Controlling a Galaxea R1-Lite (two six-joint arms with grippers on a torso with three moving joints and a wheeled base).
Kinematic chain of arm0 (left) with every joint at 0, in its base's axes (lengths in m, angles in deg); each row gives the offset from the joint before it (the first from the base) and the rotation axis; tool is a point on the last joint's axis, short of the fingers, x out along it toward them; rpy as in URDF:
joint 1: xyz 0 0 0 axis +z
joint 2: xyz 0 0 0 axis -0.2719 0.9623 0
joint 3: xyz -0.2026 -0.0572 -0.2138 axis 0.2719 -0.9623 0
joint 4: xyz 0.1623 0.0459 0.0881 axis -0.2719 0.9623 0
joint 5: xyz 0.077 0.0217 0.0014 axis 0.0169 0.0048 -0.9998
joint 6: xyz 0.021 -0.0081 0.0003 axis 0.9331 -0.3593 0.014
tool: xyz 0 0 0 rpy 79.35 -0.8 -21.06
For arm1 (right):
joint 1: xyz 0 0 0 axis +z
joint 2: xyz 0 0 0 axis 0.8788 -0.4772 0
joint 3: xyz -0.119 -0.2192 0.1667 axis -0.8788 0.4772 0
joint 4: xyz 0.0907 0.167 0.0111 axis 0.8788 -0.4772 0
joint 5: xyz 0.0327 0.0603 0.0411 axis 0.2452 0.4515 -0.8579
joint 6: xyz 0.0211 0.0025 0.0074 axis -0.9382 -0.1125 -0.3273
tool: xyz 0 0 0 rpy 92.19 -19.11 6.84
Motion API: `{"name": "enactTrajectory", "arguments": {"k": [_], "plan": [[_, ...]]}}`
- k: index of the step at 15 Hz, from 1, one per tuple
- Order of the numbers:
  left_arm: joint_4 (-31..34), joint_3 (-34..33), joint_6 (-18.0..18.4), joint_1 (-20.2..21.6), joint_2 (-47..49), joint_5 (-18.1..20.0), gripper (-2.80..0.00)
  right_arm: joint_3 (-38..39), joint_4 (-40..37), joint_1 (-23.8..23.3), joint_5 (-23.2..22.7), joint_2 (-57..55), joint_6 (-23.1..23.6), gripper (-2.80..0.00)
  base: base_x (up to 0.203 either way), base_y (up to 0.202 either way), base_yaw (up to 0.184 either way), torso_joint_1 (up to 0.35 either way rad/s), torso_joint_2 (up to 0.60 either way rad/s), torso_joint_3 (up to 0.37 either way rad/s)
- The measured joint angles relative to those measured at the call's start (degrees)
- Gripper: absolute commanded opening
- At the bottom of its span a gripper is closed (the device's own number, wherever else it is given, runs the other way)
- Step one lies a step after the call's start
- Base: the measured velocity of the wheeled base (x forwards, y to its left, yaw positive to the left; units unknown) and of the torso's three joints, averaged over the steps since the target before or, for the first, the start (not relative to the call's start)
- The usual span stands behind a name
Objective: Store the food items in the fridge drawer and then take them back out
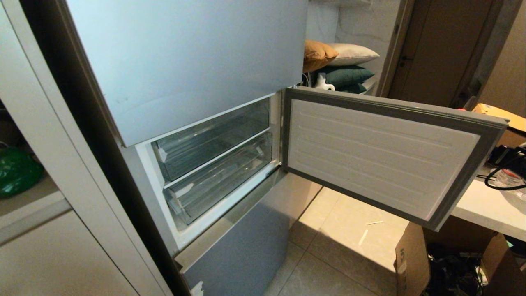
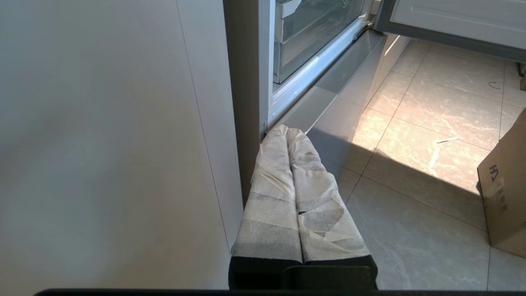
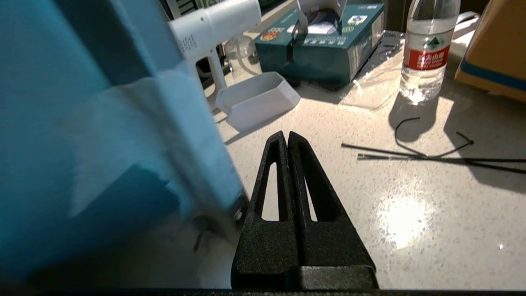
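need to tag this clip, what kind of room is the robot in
Probably a home kitchen or pantry corner: a tall fridge with its middle door swung open on clear drawers, a pale stone counter holding a water bottle, and cardboard boxes on the tiled floor.

Our head camera looks down at the fridge's open middle compartment [image 1: 213,160] from close by; our left wrist shares it from well above the floor; our right wrist faces the bench [image 3: 370,197].

Sunlit glare, hard shadows, blurred foreground
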Motion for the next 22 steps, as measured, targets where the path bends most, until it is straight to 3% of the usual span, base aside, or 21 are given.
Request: {"name": "enactTrajectory", "arguments": {"k": [3,7,14,17,22], "plan": [[0.0,0.0,0.0,0.0,0.0,0.0,-2.80,4.9,0.0,0.2,0.1,2.0,0.9,-2.80,0.000,0.000,0.000,0.000,0.00,0.000],[0.0,0.0,0.0,0.0,0.0,0.0,-2.80,17.4,1.1,0.2,0.0,9.6,2.1,-2.80,0.000,0.000,0.000,0.000,0.00,0.000],[0.0,0.0,0.0,0.0,0.0,0.0,-2.80,42.4,3.4,1.2,-3.3,30.5,11.2,-2.80,0.000,0.000,0.000,0.000,0.00,0.000],[0.0,0.0,0.0,0.0,0.0,0.0,-2.80,49.2,3.5,5.8,-3.9,38.6,12.0,-2.80,0.000,0.000,0.000,0.000,0.00,0.000],[0.0,0.0,0.0,0.0,0.0,0.0,-2.80,55.7,3.5,21.1,-4.2,48.3,11.3,-2.80,0.000,0.000,0.000,0.000,0.00,0.000]]}}
